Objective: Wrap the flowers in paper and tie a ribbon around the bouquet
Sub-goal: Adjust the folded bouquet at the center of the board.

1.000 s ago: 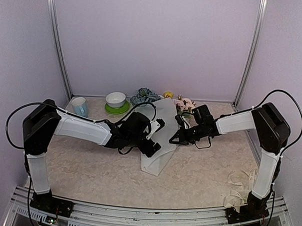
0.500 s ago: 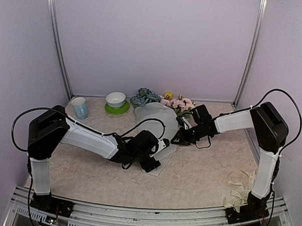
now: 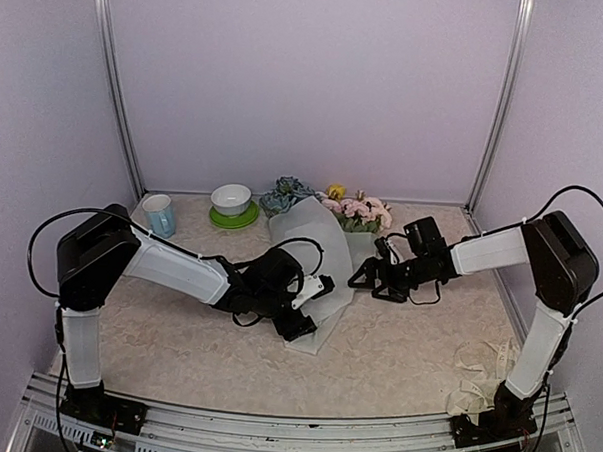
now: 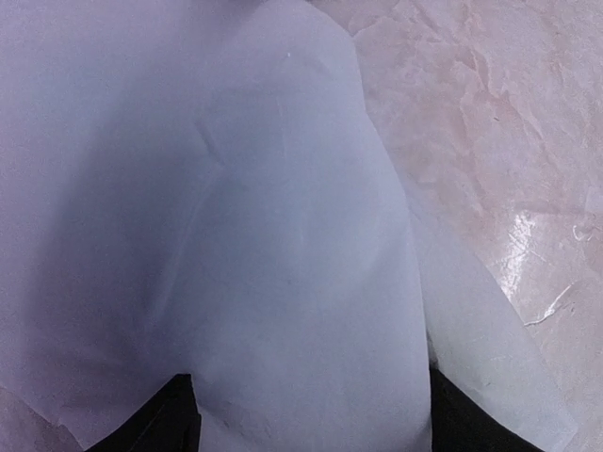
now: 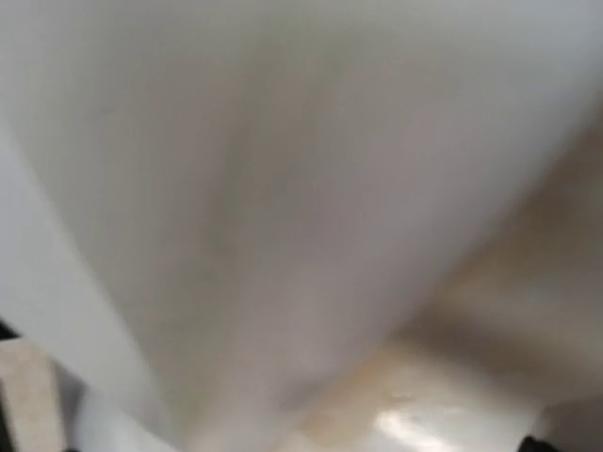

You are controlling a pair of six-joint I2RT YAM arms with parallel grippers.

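Jaws of the left gripper (image 3: 317,290) stand apart astride the narrow lower part of the paper (image 3: 316,249), a dark finger on each side in the wrist view. Whether they press it yet I cannot tell.

The ribbon (image 3: 475,379) lies crumpled at the near right of the surface (image 3: 407,341), right beside the right arm's base.

The left arm lies low and stretched across from the left, its wrist turned in at the cone. The right gripper (image 3: 363,279) sits just beside the cone's right edge, jaws spread and holding nothing, its forearm low and elbow raised at the right.

Thin and light, the sheet will likely crease and spring loose. The best hold seems low down, where the stalks inside stiffen it.

Farther back, the flowers (image 3: 352,208) spill from the cone's wide mouth. A bowl (image 3: 231,197) and cup (image 3: 160,215) stand beyond.
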